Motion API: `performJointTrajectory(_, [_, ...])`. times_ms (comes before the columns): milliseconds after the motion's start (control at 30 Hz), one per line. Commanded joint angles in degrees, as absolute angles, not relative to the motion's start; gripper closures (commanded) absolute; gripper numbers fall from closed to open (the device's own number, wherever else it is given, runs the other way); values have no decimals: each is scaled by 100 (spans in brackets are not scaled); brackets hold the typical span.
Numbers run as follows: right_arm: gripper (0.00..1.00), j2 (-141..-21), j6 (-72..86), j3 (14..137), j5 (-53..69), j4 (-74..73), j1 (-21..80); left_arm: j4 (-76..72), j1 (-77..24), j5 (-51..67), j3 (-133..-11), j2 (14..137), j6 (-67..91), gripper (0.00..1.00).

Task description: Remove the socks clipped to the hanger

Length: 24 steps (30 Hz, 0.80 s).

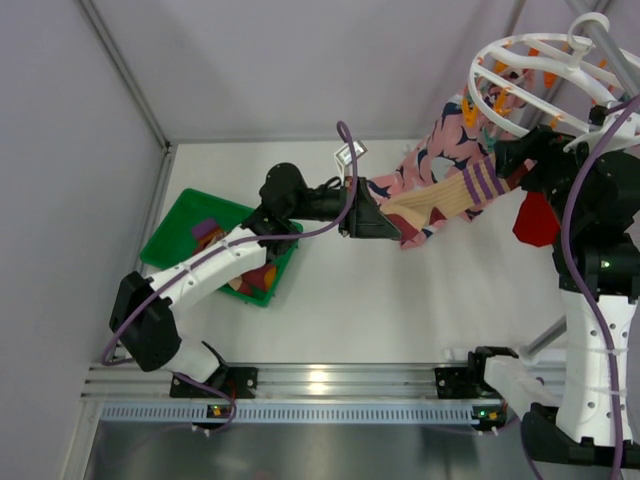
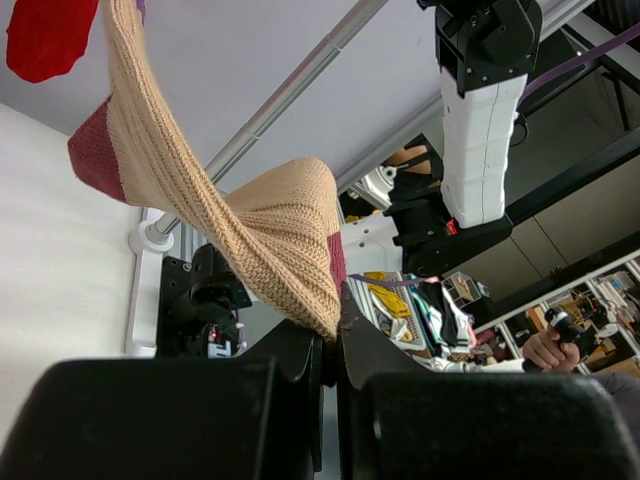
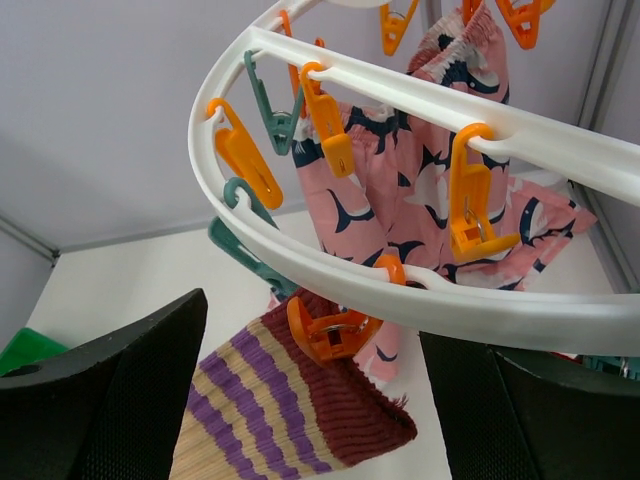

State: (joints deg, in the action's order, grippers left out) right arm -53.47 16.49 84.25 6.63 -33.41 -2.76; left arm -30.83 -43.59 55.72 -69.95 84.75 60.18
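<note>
The white round hanger (image 1: 540,70) hangs at the top right, with orange and teal pegs. A tan sock (image 1: 440,200) with purple stripes and a maroon cuff is stretched from it toward the left. My left gripper (image 1: 378,218) is shut on its toe end, seen as tan knit (image 2: 270,240) pinched between the jaws in the left wrist view. An orange peg (image 3: 335,330) on the hanger ring (image 3: 430,295) still clips the maroon cuff (image 3: 345,400). My right gripper (image 3: 320,410) is open, its fingers either side of that peg and cuff. A red sock (image 1: 535,220) hangs below the hanger.
A pink cloth with navy and white print (image 1: 440,150) hangs from the hanger behind the sock, also in the right wrist view (image 3: 420,190). A green bin (image 1: 185,225) holding socks sits at the left. Grey frame poles (image 1: 125,70) stand at the back and right.
</note>
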Motion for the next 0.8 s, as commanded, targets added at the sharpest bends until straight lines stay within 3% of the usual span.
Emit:
performJointTrajectory(0, [19, -5317, 1591, 8359, 694, -2664, -202, -3331, -4333, 5634, -6935, 8253, 6073, 100])
performJointTrajectory(300, [28, -5335, 1740, 8069, 607, -2233, -202, -3331, -4333, 5616, -6882, 8244, 6082, 100])
performJointTrajectory(400, [37, -5282, 1819, 7937, 589, -2058, -202, -3331, -4333, 5616, -6882, 8279, 6073, 100])
performJointTrajectory(500, [67, -5203, 1960, 7796, 650, -1890, -202, -3331, -4333, 5616, -6864, 8306, 6065, 100])
performJointTrajectory(533, [100, -5186, 2021, 7778, 659, -1898, -202, -3331, -4333, 5599, -6838, 8314, 6056, 100])
performJointTrajectory(767, [100, -5300, 2109, 7805, 800, -2030, -202, -3322, -4316, 5379, -6548, 8332, 5968, 100])
